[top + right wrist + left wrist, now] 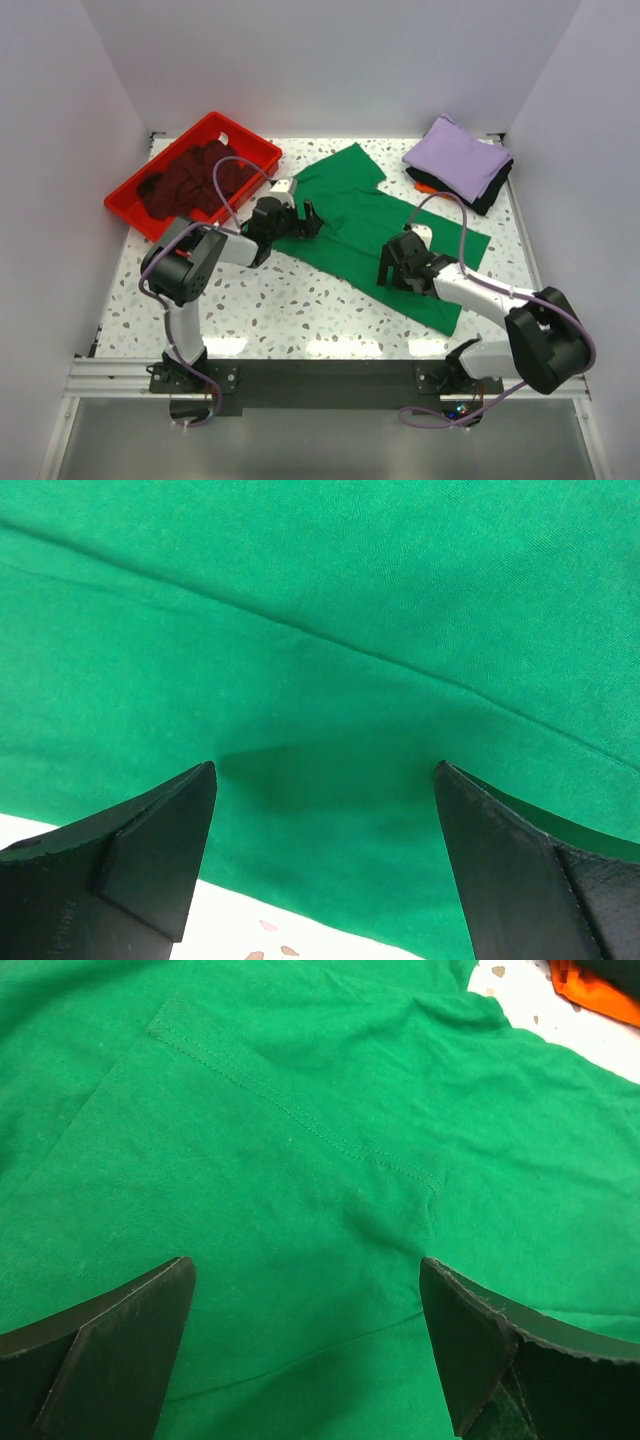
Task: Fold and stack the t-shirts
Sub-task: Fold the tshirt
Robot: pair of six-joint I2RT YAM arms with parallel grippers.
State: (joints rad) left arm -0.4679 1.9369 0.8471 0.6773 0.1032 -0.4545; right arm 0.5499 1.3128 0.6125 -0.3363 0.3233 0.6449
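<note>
A bright green t-shirt (368, 225) lies spread flat and slanted across the middle of the table. My left gripper (304, 219) is open low over its left edge; the left wrist view shows a stitched seam of the green cloth (300, 1160) between the spread fingers (120, 1340). My right gripper (392, 266) is open low over the shirt's near edge; the right wrist view shows green cloth (330, 660) and a strip of table. A dark maroon shirt (190, 180) lies crumpled in the red tray (245, 138). A folded lavender shirt (455, 158) tops a stack over black and orange ones.
The red tray stands at the back left, with the left arm's cable looping over it. The folded stack sits at the back right corner. An orange cloth edge (600, 990) shows at the left wrist view's top right. White walls enclose the speckled table (250, 300).
</note>
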